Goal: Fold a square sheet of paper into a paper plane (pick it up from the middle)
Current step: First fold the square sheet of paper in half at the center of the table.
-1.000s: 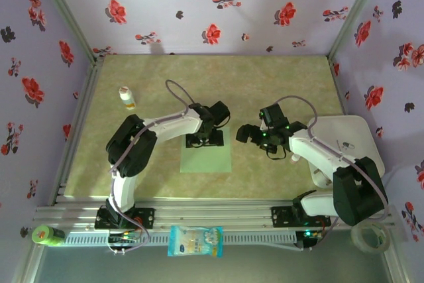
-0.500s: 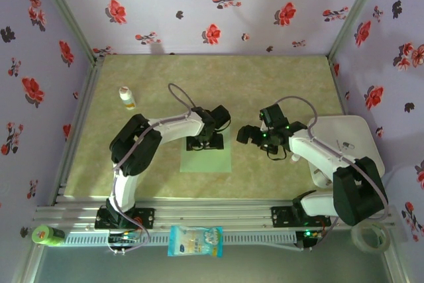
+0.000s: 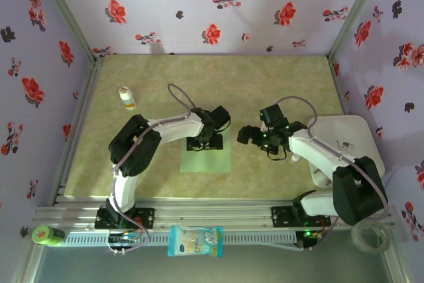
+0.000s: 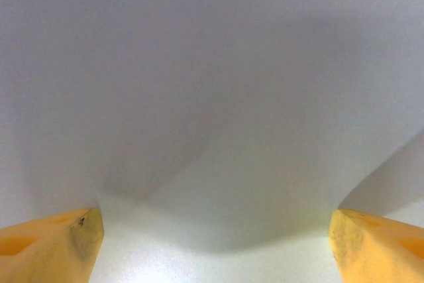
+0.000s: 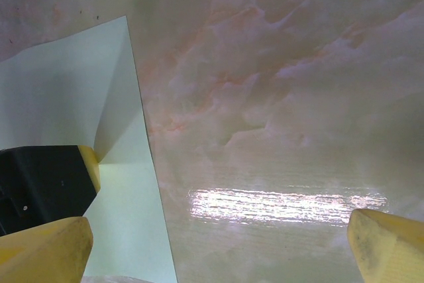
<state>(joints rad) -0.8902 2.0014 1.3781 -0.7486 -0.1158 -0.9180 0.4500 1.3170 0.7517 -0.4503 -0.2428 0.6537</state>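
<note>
Sheet (image 3: pixel 207 160) sq. w/ table (image 3: pixel 285 77) edges.

I'm looking down into a robot test cell, lab stuff rather than a home: 3 flower-papered lilac walls (image 3: pixel 199 4) box in a marbled bench (image 3: pixel 285 77). The left arm (image 3: pixel 132 150) and right arm (image 3: pixel 338 177) sit bolted to an aluminium rail (image 3: pixel 218 214) at its near edge, with a tape roll (image 3: pixel 371 236) beside the frame.

The square sheet of paper (image 5: pixel 59 91) lies near the middle of the marbled tabletop (image 5: pixel 278 77), creased beside the left arm's black, yellow-tipped finger (image 5: pixel 40 183) touching it. The right gripper (image 5: pixel 218 246) holds its yellow fingers (image 5: pixel 384 246) wide apart.
</note>
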